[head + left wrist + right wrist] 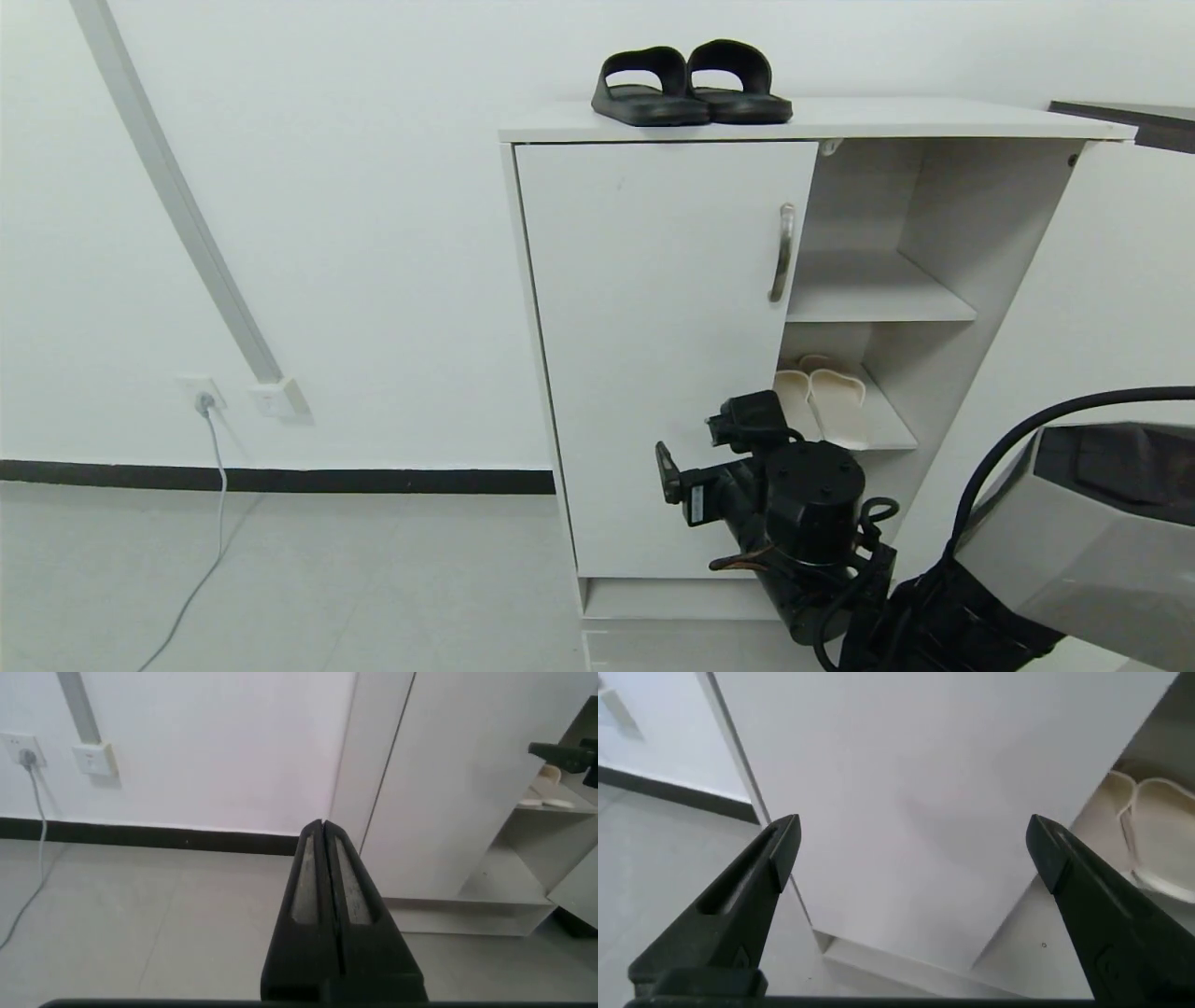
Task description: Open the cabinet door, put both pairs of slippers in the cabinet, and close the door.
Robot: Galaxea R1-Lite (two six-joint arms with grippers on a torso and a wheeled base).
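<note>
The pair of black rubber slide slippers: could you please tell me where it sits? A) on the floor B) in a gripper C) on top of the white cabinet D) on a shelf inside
C: the black rubber slide slippers rest on top of the white cabinet; the cream pair lies on a shelf inside.

Tall white cabinet (653, 373): smooth matt laminated board, on the doors and shelves alike. Curved silver door handle (782, 252): brushed metal with a soft sheen. Black open-toe slippers (691, 89): matt, look like rubbery foam. Cream moulded slippers (826, 401): smooth, matt, foam-like. Left gripper (323, 835): black matt plastic with dull grey pads (306, 885). Pale grey floor (280, 579): smooth, faintly glossy.
</note>
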